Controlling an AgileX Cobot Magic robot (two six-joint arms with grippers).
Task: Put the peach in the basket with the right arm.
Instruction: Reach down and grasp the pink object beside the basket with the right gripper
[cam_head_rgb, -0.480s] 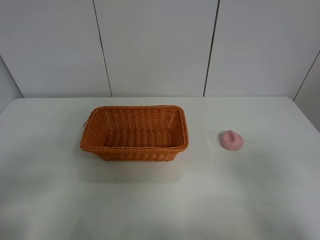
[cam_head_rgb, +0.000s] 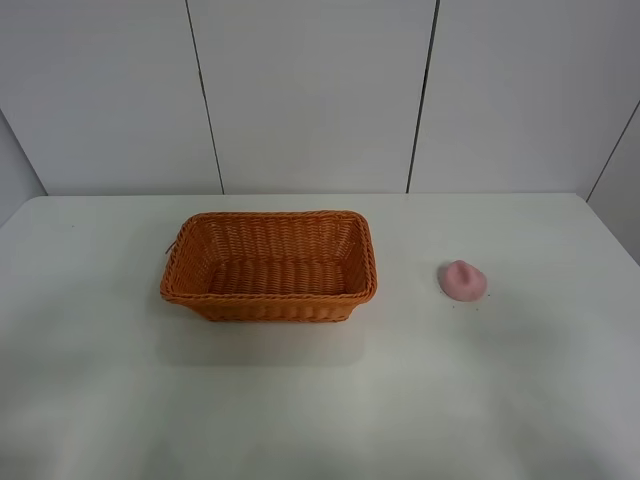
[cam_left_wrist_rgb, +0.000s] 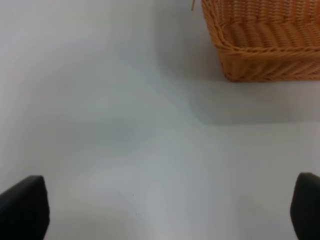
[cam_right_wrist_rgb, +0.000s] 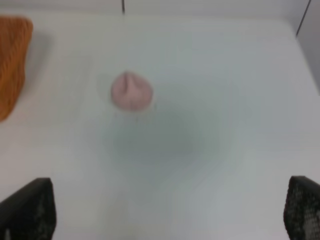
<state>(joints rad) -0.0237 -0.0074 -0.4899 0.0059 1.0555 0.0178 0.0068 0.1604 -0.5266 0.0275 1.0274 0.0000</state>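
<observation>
The pale pink peach (cam_head_rgb: 463, 280) lies on the white table to the right of the orange-brown wicker basket (cam_head_rgb: 268, 266), which is empty. Neither arm shows in the high view. In the right wrist view the peach (cam_right_wrist_rgb: 131, 91) lies well ahead of my right gripper (cam_right_wrist_rgb: 167, 212), whose black fingers (cam_right_wrist_rgb: 30, 210) stand wide apart with nothing between them; a basket corner (cam_right_wrist_rgb: 12, 60) shows at the edge. In the left wrist view my left gripper (cam_left_wrist_rgb: 165, 210) is open over bare table, with the basket's corner (cam_left_wrist_rgb: 265, 45) ahead.
The white table (cam_head_rgb: 320, 400) ends at a grey panelled wall (cam_head_rgb: 320, 90) behind the basket. The table's right edge is well to the right of the peach.
</observation>
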